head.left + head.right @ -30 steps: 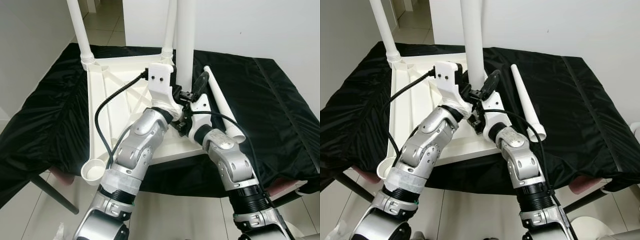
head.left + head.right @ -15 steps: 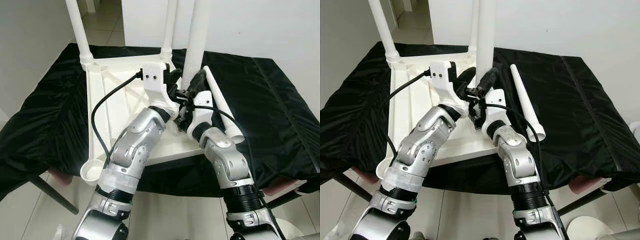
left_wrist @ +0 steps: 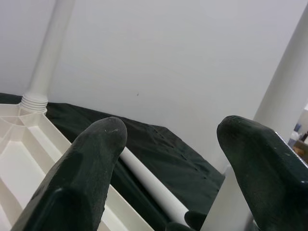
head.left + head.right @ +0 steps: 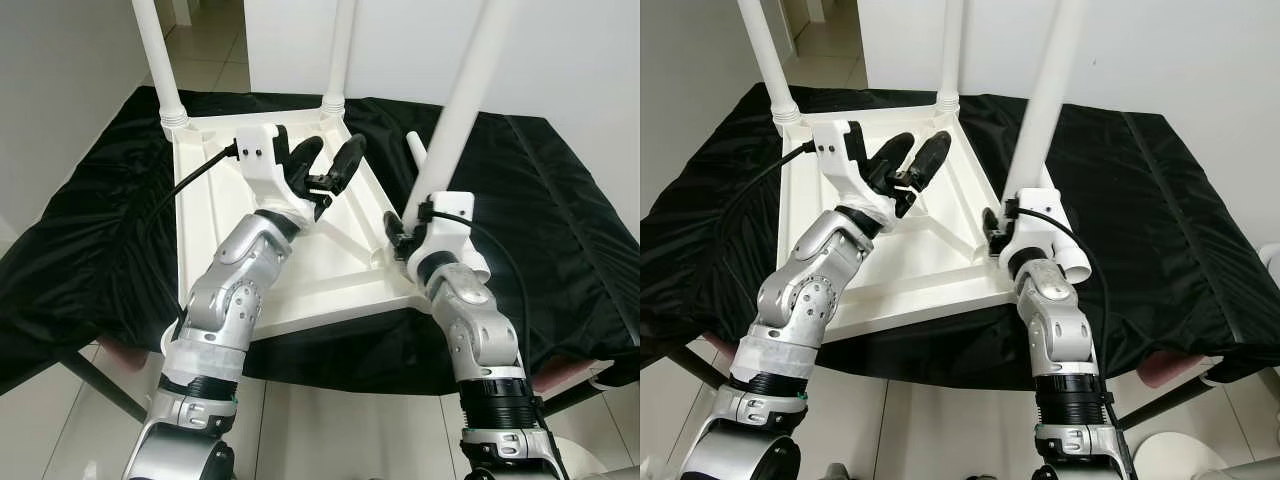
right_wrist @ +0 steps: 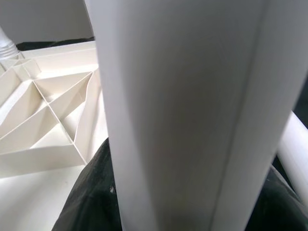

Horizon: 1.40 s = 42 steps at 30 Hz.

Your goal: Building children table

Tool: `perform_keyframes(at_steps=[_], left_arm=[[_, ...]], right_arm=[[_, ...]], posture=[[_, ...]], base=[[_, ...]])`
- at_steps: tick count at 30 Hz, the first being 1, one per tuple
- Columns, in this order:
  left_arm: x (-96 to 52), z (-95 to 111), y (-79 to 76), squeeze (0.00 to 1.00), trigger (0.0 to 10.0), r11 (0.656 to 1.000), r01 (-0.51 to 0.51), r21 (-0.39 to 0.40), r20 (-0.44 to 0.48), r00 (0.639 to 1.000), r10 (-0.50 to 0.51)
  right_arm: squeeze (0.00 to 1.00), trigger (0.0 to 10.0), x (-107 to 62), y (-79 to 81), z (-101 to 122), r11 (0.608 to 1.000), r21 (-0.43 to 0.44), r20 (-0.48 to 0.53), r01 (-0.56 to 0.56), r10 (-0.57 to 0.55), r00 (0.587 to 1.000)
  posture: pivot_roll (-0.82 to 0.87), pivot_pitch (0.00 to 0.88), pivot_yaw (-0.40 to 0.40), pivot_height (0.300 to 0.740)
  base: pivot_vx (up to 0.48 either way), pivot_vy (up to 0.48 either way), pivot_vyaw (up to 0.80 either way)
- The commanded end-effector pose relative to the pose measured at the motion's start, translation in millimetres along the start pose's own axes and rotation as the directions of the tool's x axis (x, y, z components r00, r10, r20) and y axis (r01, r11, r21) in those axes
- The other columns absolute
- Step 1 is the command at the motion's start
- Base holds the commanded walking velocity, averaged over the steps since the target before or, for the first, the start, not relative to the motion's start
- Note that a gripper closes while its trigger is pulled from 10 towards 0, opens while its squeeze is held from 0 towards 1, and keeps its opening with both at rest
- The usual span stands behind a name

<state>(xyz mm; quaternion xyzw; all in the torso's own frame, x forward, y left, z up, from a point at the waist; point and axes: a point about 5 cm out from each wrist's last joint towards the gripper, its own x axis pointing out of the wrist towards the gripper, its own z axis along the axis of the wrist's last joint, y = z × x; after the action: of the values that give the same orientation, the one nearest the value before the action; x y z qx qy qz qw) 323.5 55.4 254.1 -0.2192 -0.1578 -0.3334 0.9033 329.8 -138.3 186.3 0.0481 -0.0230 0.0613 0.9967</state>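
Third leg of the children's table in hand, by the look of it: upturned white plastic tabletop with ribbed underside (image 4: 240,250) lying on the black-draped desk (image 4: 560,220), two white tapered plastic legs already standing in its far corner sockets, one (image 4: 160,60) at the far left, the other (image 4: 340,50) at the far right. Right gripper (image 4: 408,228) closed around the lower end of a third white plastic leg (image 4: 455,110), its dark fingers (image 5: 91,202) wrapped about the tube, the leg leaning outward and its foot just at the near right corner of the tabletop; whether seated in the socket, impossible to tell. Left gripper (image 4: 325,165) hovering above the middle of the tabletop, fingers (image 3: 86,163) spread apart and holding nothing, the gripped leg just beyond them. A fourth loose white leg (image 4: 1072,262) lying on the cloth just behind the right fingers, touching neither gripper. The near left corner socket (image 4: 170,335) open and waiting. Next move, as a guess: bringing the tilted leg upright over its socket, pressing and twisting down until home, perhaps with the left fingers steadying the shaft higher up; then fetching the loose leg for the last corner.
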Motion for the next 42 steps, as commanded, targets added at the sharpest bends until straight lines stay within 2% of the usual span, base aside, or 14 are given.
perform_keyframes(at_steps=[1,5,8,9,10,12,13,19,25,32,35,36,38,42], left_arm=[[-5.3,-6.9,0.6,0.0,10.0,0.999,0.031,0.042,-0.043,0.999,-0.029],[-8.8,-12.3,2.1,0.0,10.0,0.997,0.039,0.073,-0.074,0.997,-0.034],[-16.3,-30.6,3.2,0.0,10.0,0.991,0.07,0.11,-0.179,0.983,-0.05],[-21.1,-46.5,5.0,0.0,10.0,0.985,0.08,0.151,-0.264,0.964,-0.038],[-21.1,-46.5,5.0,0.0,10.0,0.985,0.08,0.151,-0.264,0.964,-0.038],[-30.0,-69.0,7.3,0.0,10.0,0.97,0.109,0.217,-0.383,0.924,-0.018],[-33.7,-76.9,6.9,0.0,10.0,0.968,0.123,0.219,-0.426,0.905,-0.018],[-41.1,-94.6,7.7,0.0,10.0,0.958,0.137,0.25,-0.521,0.853,0.013],[-43.7,-98.9,8.3,0.0,10.0,0.957,0.135,0.256,-0.546,0.837,0.028],[-41.0,-96.4,4.6,0.0,10.0,0.953,0.159,0.259,-0.54,0.842,0.006],[-41.4,-88.0,-11.2,0.0,10.0,0.947,0.258,0.19,-0.514,0.848,-0.128],[-41.4,-88.0,-11.2,0.0,10.0,0.947,0.258,0.19,-0.514,0.848,-0.128],[-44.9,-85.4,-19.9,0.0,10.0,0.937,0.315,0.151,-0.513,0.835,-0.198],[-50.7,-87.0,-24.6,0.0,10.0,0.922,0.367,0.124,-0.535,0.807,-0.249]], right_arm=[[0.0,10.0,-1.5,-6.9,0.2,0.999,0.008,0.022,0.053,-0.053,0.998],[0.0,10.0,-2.7,-11.3,0.4,0.997,0.005,0.032,0.079,-0.08,0.996],[0.0,10.0,-6.0,-17.4,1.5,0.993,-0.02,0.063,0.114,-0.112,0.992],[0.0,10.0,-8.2,-22.2,0.4,0.99,-0.039,0.077,0.134,-0.131,0.988],[0.0,10.0,-8.2,-22.2,0.4,0.99,-0.039,0.077,0.134,-0.131,0.988],[0.0,10.0,-11.7,-30.3,-3.8,0.984,-0.056,0.082,0.166,-0.161,0.984],[0.0,10.0,-13.6,-33.8,-6.1,0.982,-0.062,0.084,0.178,-0.172,0.981],[0.0,10.0,-19.7,-43.5,-17.8,0.977,-0.081,0.07,0.199,-0.194,0.979],[0.0,10.0,-24.2,-47.3,-27.1,0.976,-0.088,0.05,0.201,-0.197,0.979],[0.0,10.0,-30.4,-42.7,-43.4,0.988,-0.103,0.043,0.118,-0.114,0.993],[0.0,10.0,-34.2,-40.1,-51.1,0.99,-0.127,0.052,0.056,-0.049,0.997],[0.0,10.0,-34.2,-40.1,-51.1,0.99,-0.127,0.052,0.056,-0.049,0.997],[0.0,10.0,-37.6,-38.8,-56.2,0.99,-0.137,0.05,0.015,-0.008,0.999],[0.0,10.0,-41.9,-41.4,-62.7,0.989,-0.147,0.038,-0.004,0.009,0.999]], posture=[[0.02,0.044,-0.029,0.74],[0.02,0.045,-0.028,0.74],[0.02,0.045,-0.03,0.74],[0.02,0.05,-0.031,0.74],[0.02,0.05,-0.031,0.74],[0.02,0.052,-0.03,0.74],[0.01,0.055,-0.029,0.74],[0.01,0.061,-0.021,0.74],[0.01,0.066,-0.016,0.74],[0.01,0.076,-0.018,0.74],[0.01,0.077,-0.019,0.74],[0.01,0.077,-0.019,0.74],[0.01,0.079,-0.022,0.74],[0.01,0.08,-0.023,0.74]], base=[[0.0,0.0,0.0],[0.0,0.0,0.0],[0.0,0.0,0.0],[0.0,0.0,0.0],[0.0,0.0,0.0],[0.0,0.0,0.0],[0.0,0.0,0.0],[0.0,0.0,0.0],[0.0,0.0,0.0],[0.0,0.0,0.0],[0.0,0.0,0.0],[0.0,0.0,0.0],[0.0,0.0,0.0],[0.0,0.0,0.0]])
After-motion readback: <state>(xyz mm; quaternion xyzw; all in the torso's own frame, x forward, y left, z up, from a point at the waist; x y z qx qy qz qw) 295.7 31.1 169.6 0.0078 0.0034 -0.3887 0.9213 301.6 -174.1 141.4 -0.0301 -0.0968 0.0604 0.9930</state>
